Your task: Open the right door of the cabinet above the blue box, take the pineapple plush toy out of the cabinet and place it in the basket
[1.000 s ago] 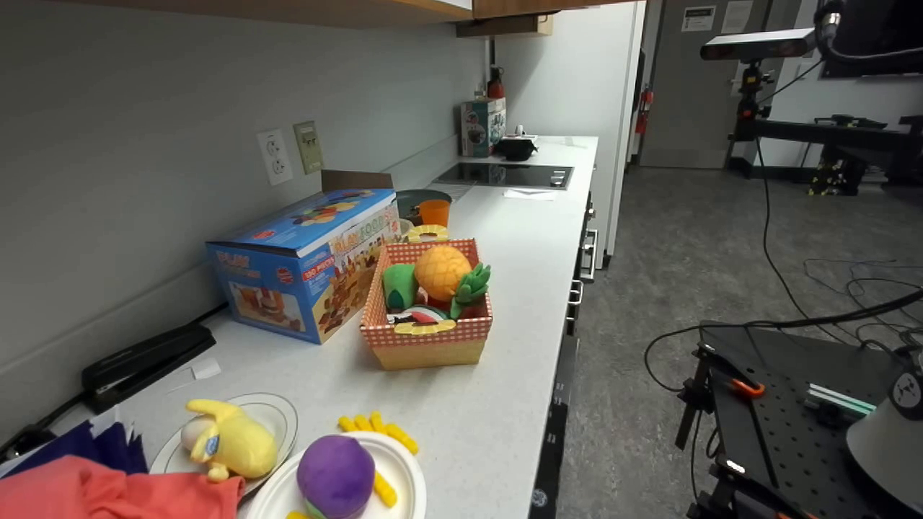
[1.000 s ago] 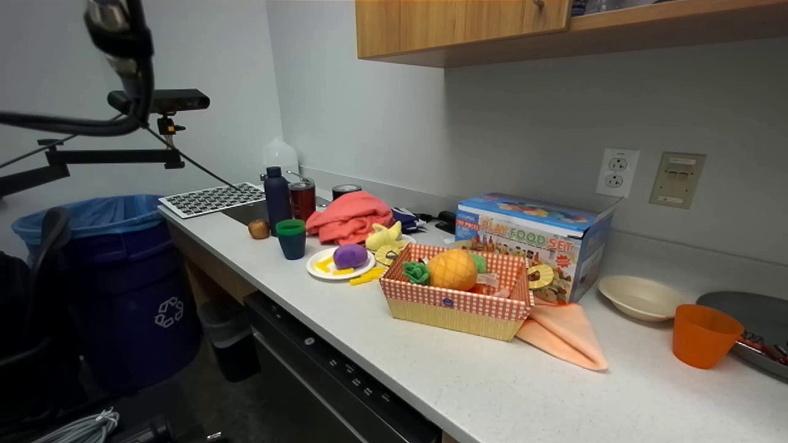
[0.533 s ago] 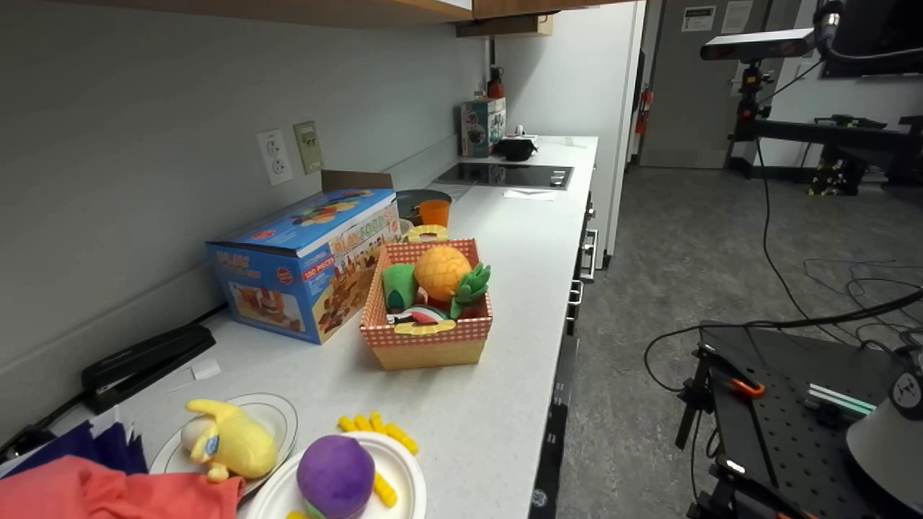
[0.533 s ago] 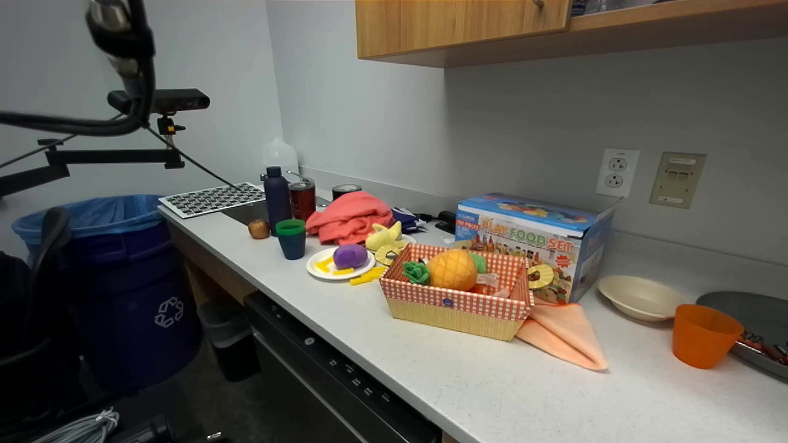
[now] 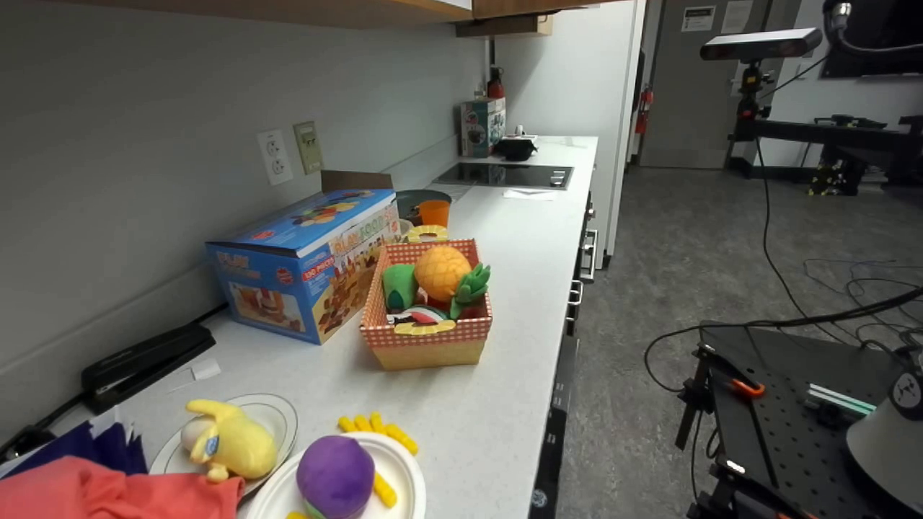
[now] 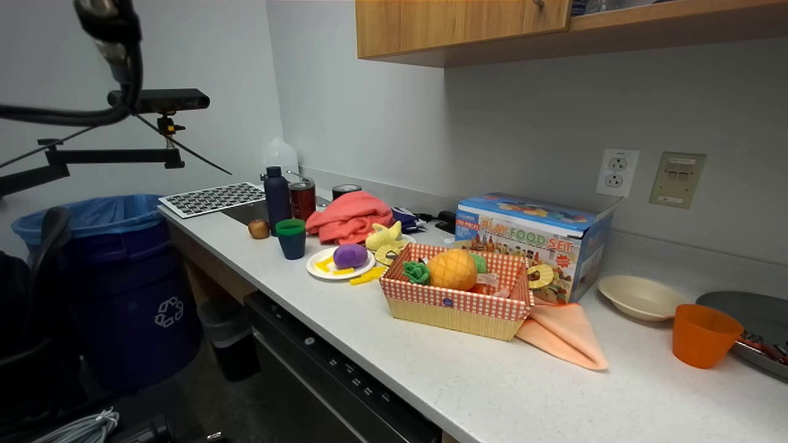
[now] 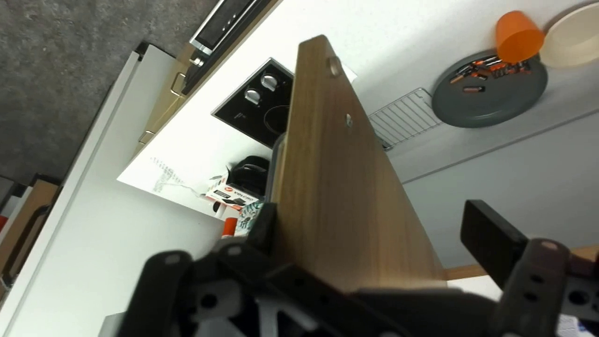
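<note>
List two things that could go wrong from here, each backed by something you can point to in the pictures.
First, in the wrist view the cabinet door shows between the fingers of the open gripper, near one of them; a careless move might knock or jam it. Whether they touch is unclear.

Second, the pineapple plush toy sits high in the basket, its green crown at the rim, so a bump could roll it out.

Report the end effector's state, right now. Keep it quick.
End effector: open, jaws wide apart, holding nothing; the open cabinet door shows between them in the wrist view, but they are not closed on it.
</note>
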Available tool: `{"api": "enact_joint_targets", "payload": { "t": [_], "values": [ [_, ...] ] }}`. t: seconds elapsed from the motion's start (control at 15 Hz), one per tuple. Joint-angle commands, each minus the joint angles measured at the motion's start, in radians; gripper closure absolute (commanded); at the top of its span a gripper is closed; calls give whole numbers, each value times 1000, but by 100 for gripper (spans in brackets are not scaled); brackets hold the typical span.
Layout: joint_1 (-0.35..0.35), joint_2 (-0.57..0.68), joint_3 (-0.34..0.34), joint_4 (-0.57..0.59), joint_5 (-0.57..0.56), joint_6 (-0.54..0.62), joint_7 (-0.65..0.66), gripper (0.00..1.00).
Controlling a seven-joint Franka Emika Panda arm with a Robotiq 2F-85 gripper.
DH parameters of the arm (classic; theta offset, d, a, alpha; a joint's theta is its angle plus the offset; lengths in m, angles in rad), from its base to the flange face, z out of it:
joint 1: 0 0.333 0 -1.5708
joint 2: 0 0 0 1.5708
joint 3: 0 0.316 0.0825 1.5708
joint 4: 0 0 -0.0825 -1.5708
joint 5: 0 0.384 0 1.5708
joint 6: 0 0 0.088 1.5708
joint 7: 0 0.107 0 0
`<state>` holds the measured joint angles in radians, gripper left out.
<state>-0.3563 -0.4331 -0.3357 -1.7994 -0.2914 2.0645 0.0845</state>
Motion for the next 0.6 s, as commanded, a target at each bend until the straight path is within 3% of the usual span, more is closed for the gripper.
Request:
{"api": "enact_joint_targets", "payload": {
  "t": [0.0,0.53],
  "values": [
    [50,-36,39,-42,70,-15,-31,0],
    [156,-28,108,-37,181,-26,-51,0]
  ]
}}
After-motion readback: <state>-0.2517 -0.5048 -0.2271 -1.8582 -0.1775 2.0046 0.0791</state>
